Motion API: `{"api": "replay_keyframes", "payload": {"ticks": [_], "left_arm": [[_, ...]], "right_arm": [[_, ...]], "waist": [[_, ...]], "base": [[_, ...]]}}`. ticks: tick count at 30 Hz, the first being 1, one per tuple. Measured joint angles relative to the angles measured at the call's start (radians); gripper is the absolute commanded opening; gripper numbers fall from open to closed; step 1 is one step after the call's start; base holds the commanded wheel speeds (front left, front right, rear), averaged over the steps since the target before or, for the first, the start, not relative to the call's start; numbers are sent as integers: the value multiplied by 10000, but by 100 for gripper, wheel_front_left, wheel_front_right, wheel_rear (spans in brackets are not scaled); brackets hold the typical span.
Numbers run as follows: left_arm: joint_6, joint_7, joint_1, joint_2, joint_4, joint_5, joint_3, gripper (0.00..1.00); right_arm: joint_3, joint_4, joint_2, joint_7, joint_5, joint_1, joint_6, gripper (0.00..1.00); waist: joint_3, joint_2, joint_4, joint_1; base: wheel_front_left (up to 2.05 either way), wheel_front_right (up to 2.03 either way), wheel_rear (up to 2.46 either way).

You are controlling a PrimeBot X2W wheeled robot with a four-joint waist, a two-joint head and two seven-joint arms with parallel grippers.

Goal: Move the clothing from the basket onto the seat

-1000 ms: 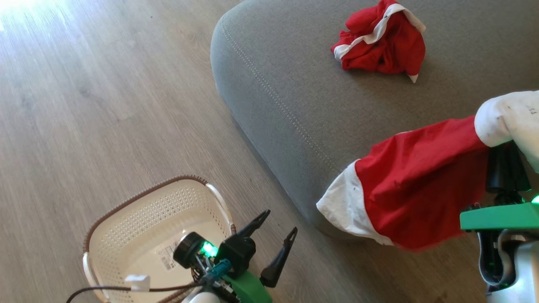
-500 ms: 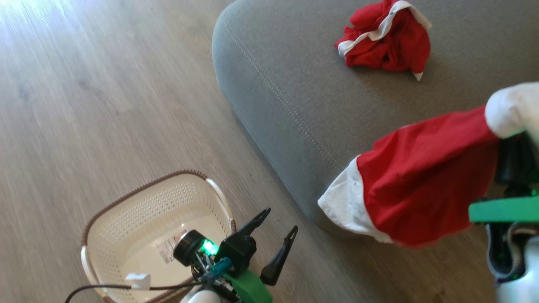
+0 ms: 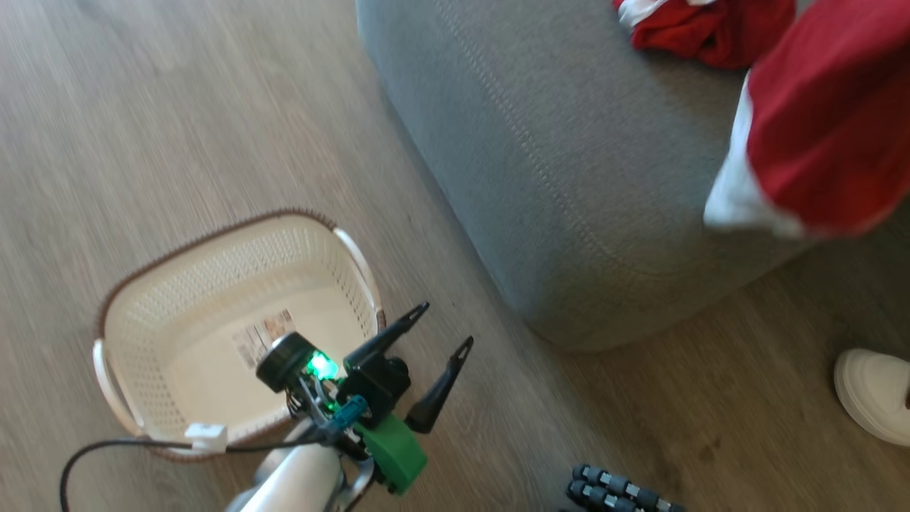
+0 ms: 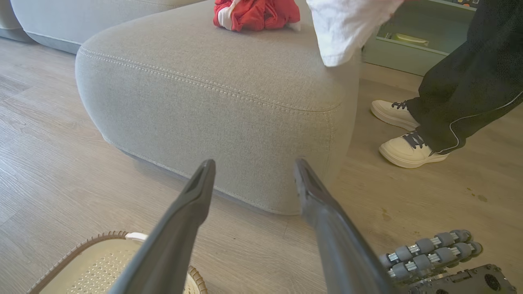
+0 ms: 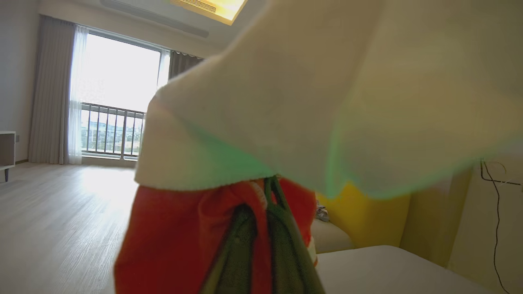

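Left tool (image 3: pixel 446 323): two dark fingers spread apart, nothing between them. It hangs over the wood floor (image 3: pixel 142 107) at the right side of the basket (image 3: pixel 213 231), between basket and seat (image 3: pixel 569 178).

Basket: stands on the floor near the seat's rounded corner, apart from it. Bare bottom shows, with a sticker (image 3: pixel 264 336).

Right tool (image 5: pixel 263 204): fingers pressed together, clamped on a red garment (image 5: pixel 175 241). A pale fold of the same cloth drapes across the right wrist view above the fingers.

Head view: the red garment hangs over the seat's front right part, its white trim band (image 3: pixel 732 192) lowest. Whether the band touches the cushion cannot be told. The left wrist view shows the band hanging at the seat's right edge.

Second red garment (image 3: pixel 711 32): lies crumpled on top of the seat, farther back, apart from the held one.

A person stands just beside the seat: dark trousers (image 4: pixel 470 81), pale shoes (image 4: pixel 404 151) on the floor.

Grey rollers (image 4: pixel 429 249) of the robot's base sit on the floor near the left tool.
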Motion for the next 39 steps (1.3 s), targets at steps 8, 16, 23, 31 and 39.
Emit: {"api": "replay_keyframes", "payload": {"ticks": [8,16,23,31,39], "left_arm": [[-102,-2,-684,359,-130,366,-267,100],[-98,-2,-938,518,-282,374,-303,100],[-69,-2,-990,575,-368,385,-399,100],[19,-2,-1313,633,-449,385,-527,100],[65,-2,-1421,642,-445,384,-587,100]], "right_arm": [[165,1135,-1183,-4,539,-2429,0,0],[230,3636,-2063,-4,1022,-4713,0,0],[-142,6376,-2491,-4,58,-5458,0,0],[-884,9881,-2431,4,-871,-6046,0,0],[-383,11772,-2240,420,-1921,-6331,0,0]], "waist": [[966,0,366,1],[1786,0,1000,-2],[2372,0,1545,-2],[2952,0,2025,-2],[3415,0,2306,-3]], "base": [[0,0,0],[0,0,0],[0,0,0],[0,0,0],[0,0,0]]}}
